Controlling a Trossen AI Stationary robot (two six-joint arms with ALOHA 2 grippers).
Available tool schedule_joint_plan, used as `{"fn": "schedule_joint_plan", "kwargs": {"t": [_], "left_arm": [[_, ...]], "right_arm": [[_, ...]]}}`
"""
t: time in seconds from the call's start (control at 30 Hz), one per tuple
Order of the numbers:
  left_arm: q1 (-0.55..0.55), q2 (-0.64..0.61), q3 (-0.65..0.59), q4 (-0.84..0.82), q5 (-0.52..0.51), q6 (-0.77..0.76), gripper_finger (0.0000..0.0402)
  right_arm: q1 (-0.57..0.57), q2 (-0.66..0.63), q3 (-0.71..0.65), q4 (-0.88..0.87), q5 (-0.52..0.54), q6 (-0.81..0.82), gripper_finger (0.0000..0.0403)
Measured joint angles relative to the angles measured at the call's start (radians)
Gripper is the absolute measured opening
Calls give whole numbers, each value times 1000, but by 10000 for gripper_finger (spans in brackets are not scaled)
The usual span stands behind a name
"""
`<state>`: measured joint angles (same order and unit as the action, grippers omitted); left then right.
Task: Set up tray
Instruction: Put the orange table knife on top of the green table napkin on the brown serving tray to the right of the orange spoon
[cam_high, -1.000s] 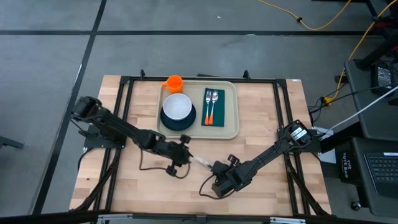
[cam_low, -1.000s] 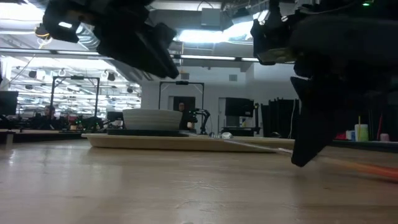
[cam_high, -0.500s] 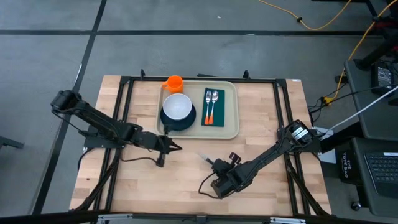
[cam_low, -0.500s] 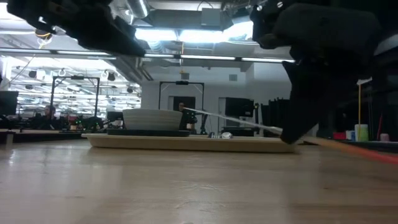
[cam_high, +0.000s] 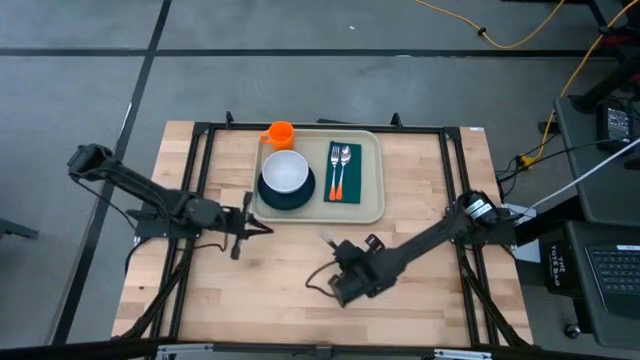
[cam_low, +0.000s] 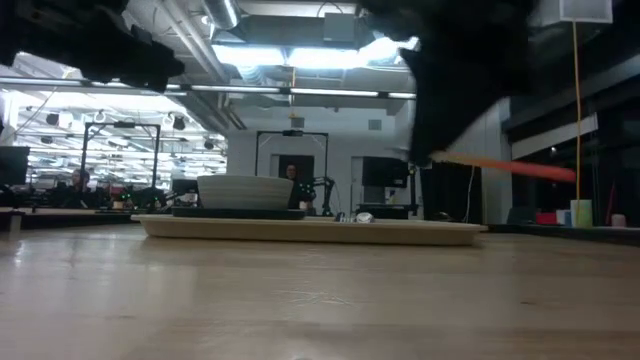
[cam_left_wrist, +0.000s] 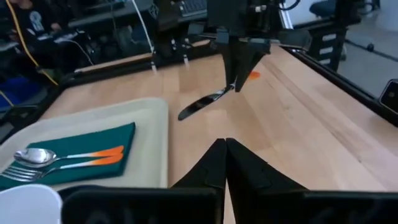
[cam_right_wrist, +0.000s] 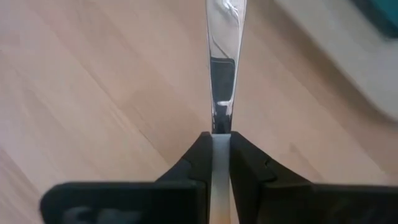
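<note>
The beige tray (cam_high: 372, 205) lies at the table's far middle. It carries a white bowl on a dark plate (cam_high: 287, 175) and a green napkin (cam_high: 344, 172) with a fork and a spoon. An orange cup (cam_high: 279, 133) stands at its far left corner. My right gripper (cam_high: 340, 262) hovers near the tray's near edge, shut on a knife (cam_left_wrist: 202, 104) with a silver blade and an orange handle (cam_low: 510, 165). My left gripper (cam_high: 262, 226) waits shut just off the tray's near left corner, touching nothing. My right gripper pinches the knife between its two fingers (cam_right_wrist: 200, 155), where the blade (cam_right_wrist: 221, 121) meets the orange handle. The fingers come from above, pointing down, across the knife. The knife is lifted clear of the table; its blade juts toward the tray and its handle (cam_left_wrist: 252, 76) sticks out behind.
Bare wooden table (cam_high: 420, 300) lies near and to either side of the tray. A black frame (cam_high: 200, 150) runs around the table top. Cables trail from both arms over the near half. The napkin's right side (cam_high: 355, 175) shows bare green beside the spoon.
My left gripper has drawn back from the knife toward the table's left edge. My right gripper has risen and moved a little toward the tray, carrying the knife from close above the table to well clear of it.
</note>
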<state>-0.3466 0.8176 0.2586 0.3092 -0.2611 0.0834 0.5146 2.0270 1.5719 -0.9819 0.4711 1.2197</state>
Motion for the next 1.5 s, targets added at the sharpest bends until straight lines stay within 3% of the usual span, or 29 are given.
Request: {"fn": "schedule_joint_plan", "kwargs": {"t": [0.23, 0.6, 0.93, 1.2, 1.5], "left_arm": [[0, -89, -41, 6, -32, 1, 4], [0, -95, -41, -7, -35, 117, 5], [0, -95, -41, -30, -35, 133, 4], [0, -95, -41, -30, -34, 139, 1], [0, -95, -41, -32, 24, 118, 5]], "right_arm": [[-89, -27, 106, -13, -3, -157, 38], [-216, -134, 108, -41, -21, -262, 38], [-197, -134, 106, -94, 96, -219, 38], [-177, -142, 104, -148, 108, -149, 38], [-174, -265, -143, 120, 167, -152, 38]]}}
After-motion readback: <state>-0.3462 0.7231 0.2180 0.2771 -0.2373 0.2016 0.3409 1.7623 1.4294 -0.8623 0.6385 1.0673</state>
